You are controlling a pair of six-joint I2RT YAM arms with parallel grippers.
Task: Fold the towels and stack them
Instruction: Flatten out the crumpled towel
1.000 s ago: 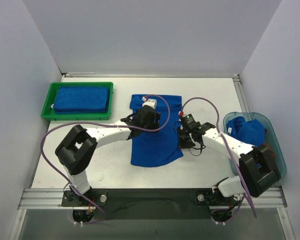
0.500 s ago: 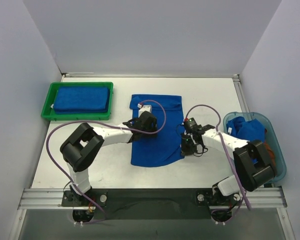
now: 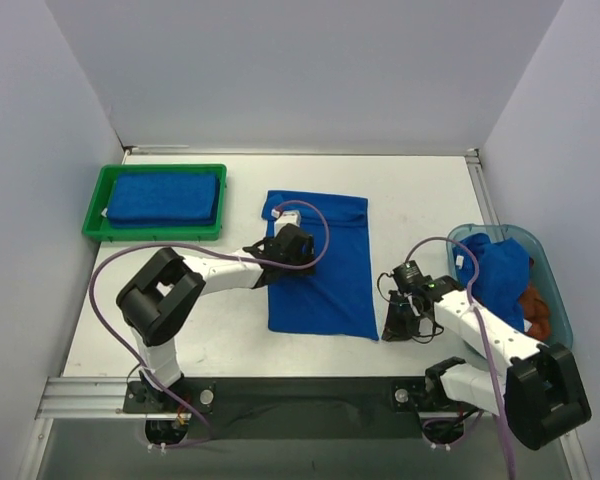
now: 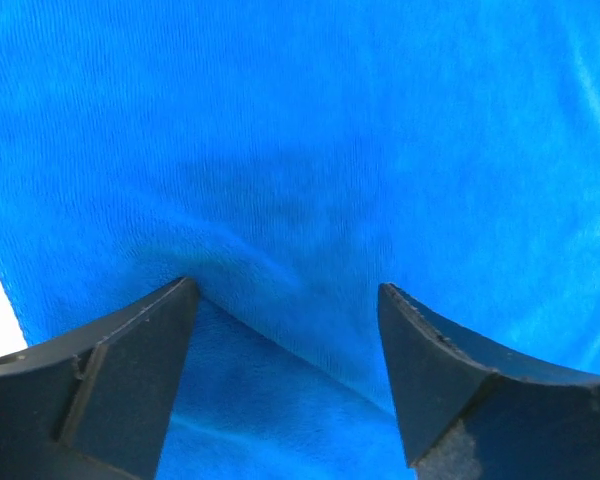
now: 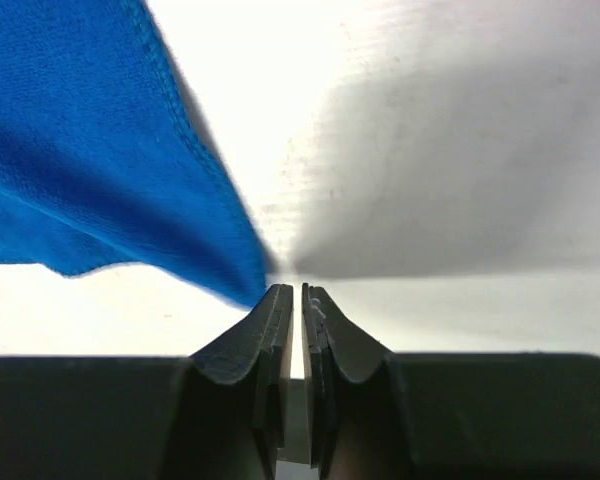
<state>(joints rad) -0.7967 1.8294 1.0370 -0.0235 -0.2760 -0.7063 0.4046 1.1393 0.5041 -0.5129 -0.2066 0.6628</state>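
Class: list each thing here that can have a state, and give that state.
spread blue towel, lying flat, unfolded
tray towel, folded
bin towels, crumpled, unfolded
green tray, holding the tray towel
teal bin, holding the bin towels
left gripper, open, tips on spread blue towel
right gripper, shut, beside that towel's corner

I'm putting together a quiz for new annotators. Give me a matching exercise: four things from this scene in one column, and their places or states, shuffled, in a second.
Things
1. folded blue towel
2. spread blue towel
3. rust-brown towel
4. left gripper

Places or states
A. in the teal bin
B. open, fingertips down on blue cloth
C. in the green tray
D. flat on the table, mid-way across

Pairs: 1-C, 2-D, 3-A, 4-B
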